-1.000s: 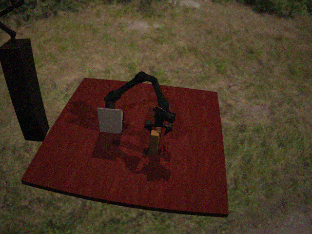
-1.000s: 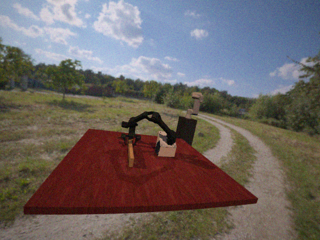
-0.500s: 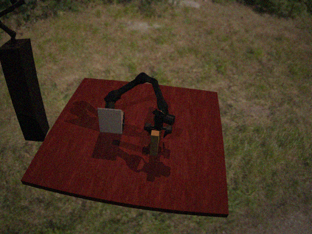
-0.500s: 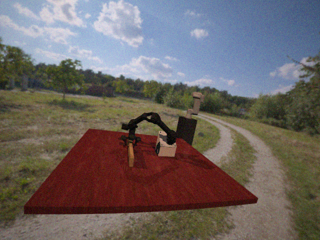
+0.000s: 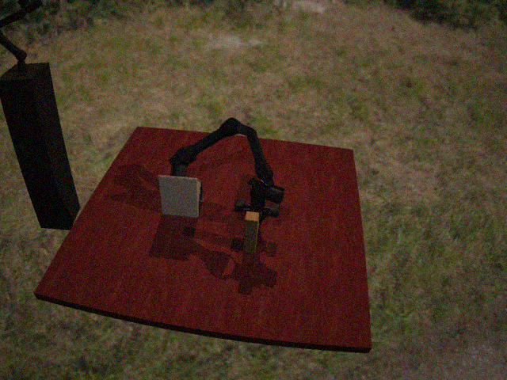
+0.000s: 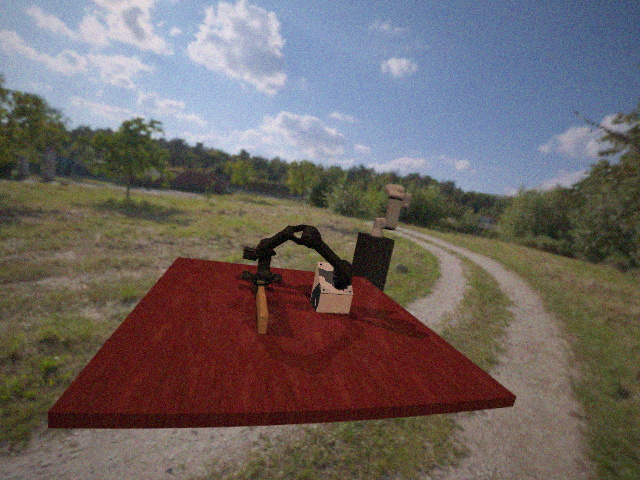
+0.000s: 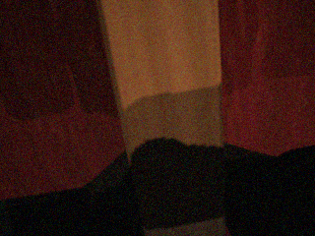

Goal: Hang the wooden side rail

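The wooden side rail (image 5: 250, 235) (image 6: 262, 314) (image 7: 167, 49) stands on its narrow edge on the red table, long and thin. Its bare near end faces the exterior view. My gripper (image 5: 257, 210) (image 6: 261, 282) (image 7: 164, 147) is down over the rail's top. Its dark fingers lie against both sides of the rail in the wrist view, so it is shut on the rail. The rail's lower part in that view is in deep shade. The steel hooks cannot be made out. I cannot clearly identify the headboard post, its slot or its pins in these dim views.
A pale box (image 5: 179, 196) (image 6: 334, 303) stands by the arm's base on the red table (image 5: 319, 261) (image 6: 196, 372). A tall dark pedestal (image 5: 40, 155) (image 6: 373, 255) with another arm on it stands beyond the table's edge.
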`<state>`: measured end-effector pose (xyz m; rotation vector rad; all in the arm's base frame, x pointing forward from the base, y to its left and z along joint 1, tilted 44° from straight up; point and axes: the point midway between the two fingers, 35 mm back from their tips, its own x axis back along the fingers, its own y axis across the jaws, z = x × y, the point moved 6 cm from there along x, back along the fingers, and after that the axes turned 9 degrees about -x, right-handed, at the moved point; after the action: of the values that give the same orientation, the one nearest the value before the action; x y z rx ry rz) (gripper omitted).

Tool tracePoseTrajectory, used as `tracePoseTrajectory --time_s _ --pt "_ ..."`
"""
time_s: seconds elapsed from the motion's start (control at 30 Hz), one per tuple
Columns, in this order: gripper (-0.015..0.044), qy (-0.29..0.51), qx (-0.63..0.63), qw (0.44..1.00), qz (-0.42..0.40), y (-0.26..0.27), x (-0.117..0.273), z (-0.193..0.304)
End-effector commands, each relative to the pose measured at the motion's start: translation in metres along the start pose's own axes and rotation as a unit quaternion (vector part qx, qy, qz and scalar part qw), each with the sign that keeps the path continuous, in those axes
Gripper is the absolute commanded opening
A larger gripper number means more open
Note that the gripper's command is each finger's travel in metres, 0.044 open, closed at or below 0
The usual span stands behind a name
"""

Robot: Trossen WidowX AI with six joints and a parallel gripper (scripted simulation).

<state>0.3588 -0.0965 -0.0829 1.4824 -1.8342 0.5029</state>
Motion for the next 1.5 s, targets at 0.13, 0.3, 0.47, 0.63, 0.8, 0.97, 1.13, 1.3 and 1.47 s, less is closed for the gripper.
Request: tracePoseTrajectory --time_s 0.13,0.3,0.47,0.63,0.8,0.97,1.13,1.3,1.47 --pt "0.0000 -0.002 -0.003 1.000 0.000 0.0003 -0.0003 -0.0002" --pt "0.0000 -0.002 -0.003 1.000 0.000 0.0011 -0.0001 -0.0001" --pt "0.0000 -0.002 -0.003 1.000 0.000 0.0032 0.0000 0.0003" --pt "0.0000 -0.002 -0.003 1.000 0.000 0.0053 0.0003 0.0007" --pt "0.0000 -0.002 -0.003 1.000 0.000 0.0074 0.0003 0.0011" --pt "0.0000 -0.001 -0.004 1.000 0.001 0.0057 0.0003 0.0008" --pt "0.0000 -0.001 -0.004 1.000 0.001 0.0057 0.0003 0.0008" --pt "0.0000 -0.002 -0.003 1.000 0.000 0.0056 0.0007 0.0009" --pt "0.0000 -0.002 -0.003 1.000 0.000 0.0056 0.0015 0.0009"
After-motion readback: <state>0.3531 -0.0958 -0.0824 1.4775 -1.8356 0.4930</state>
